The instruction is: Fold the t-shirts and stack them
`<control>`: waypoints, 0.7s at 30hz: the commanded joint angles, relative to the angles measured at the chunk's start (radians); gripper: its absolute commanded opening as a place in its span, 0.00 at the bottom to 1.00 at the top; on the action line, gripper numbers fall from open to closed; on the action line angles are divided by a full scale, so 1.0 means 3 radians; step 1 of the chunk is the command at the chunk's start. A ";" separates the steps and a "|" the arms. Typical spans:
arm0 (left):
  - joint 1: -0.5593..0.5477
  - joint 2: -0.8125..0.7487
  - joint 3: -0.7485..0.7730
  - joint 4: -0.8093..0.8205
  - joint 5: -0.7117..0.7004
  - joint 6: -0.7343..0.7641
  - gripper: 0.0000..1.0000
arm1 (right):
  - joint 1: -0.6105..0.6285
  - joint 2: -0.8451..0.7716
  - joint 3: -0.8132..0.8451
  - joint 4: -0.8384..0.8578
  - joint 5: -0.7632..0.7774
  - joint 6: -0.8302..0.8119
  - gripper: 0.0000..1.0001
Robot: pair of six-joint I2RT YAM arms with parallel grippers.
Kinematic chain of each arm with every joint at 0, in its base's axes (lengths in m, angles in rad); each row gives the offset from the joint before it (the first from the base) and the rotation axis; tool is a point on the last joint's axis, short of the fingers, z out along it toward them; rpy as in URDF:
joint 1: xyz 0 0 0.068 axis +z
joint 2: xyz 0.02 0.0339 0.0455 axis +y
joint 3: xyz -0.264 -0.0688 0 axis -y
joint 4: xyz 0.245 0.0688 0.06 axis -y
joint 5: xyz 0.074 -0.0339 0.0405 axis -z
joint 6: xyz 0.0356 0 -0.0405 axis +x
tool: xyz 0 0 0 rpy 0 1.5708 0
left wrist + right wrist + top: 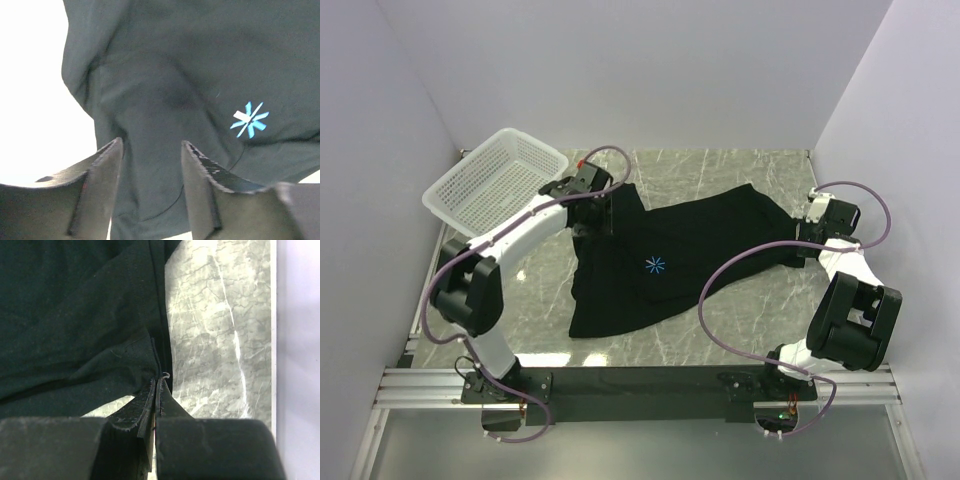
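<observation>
The shirt lies across the middle of the top view, spread but rumpled. One end reaches the upper left by the basket and the other runs to the right gripper. Its blue mark faces up near the centre.

It is thin, limp black cloth: light, not fragile, and unable to keep a shape by itself. It will likely sag and drag wherever it is not held, and a single pinch would bunch it. Hems, sleeve ends and corners look like the best places to take hold, two at once and well apart, so that an edge stays taut through a fold. The creases under the left arm suggest it gathers easily when pushed.

The left gripper hangs over the shirt's upper-left part with its jaws apart, and the cloth shows through the gap. Nothing appears pinched between them. The right gripper is closed tight on the shirt's right edge, where the hem runs into its tips.

The table is a smooth, marble-patterned slab, flat and probably slick, so the cloth should slide on it rather than catch. There is bare surface below and above the shirt for laying a fold. White walls close in the left, back and right sides. The basket sits tilted at the upper left, just beside the left gripper. A purple cable loops over the shirt's lower right and could snag the cloth.
</observation>
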 commanded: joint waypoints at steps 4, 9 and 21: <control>0.0014 -0.0764 -0.0688 0.0026 0.0219 -0.0094 0.60 | -0.0027 -0.0136 0.0037 -0.0042 -0.0197 -0.0182 0.00; 0.0024 -0.1311 -0.1465 0.0138 0.0552 -0.0324 0.60 | -0.0027 -0.0116 0.0048 -0.0123 -0.0305 -0.0244 0.00; 0.0060 -0.1384 -0.2075 0.0450 0.0721 -0.0401 0.57 | -0.0027 -0.0059 0.0083 -0.0205 -0.0382 -0.0295 0.00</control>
